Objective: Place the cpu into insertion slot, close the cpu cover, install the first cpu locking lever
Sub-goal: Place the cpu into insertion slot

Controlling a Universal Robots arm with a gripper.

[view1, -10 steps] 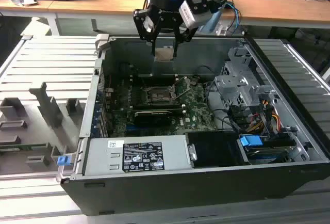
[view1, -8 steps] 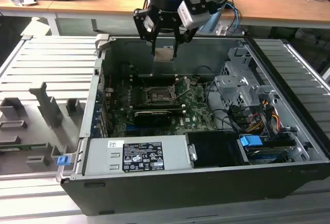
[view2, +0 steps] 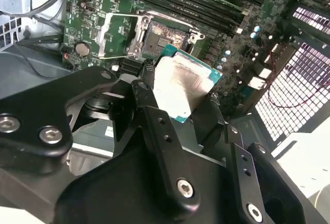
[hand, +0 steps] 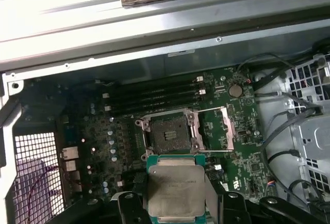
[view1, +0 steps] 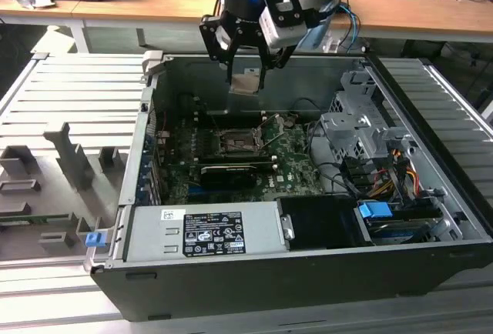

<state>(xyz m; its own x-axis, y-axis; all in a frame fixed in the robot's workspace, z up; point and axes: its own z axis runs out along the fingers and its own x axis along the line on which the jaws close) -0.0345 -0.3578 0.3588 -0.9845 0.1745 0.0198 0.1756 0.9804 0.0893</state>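
Observation:
My gripper hangs over the open computer case, shut on the cpu, a small square chip with a dull silver top and a green edge. In both wrist views the cpu sits between the black fingers, held above the motherboard and apart from it. The insertion slot lies bare below, slightly ahead of the chip. The cpu cover is swung open to one side of the slot. A thin wire lever stands raised beside the cover.
Memory slots run along the socket's far side. A grey power supply fills the case front, and a drive cage with cables stands at the exterior view's right. A grey moulded tray lies left of the case.

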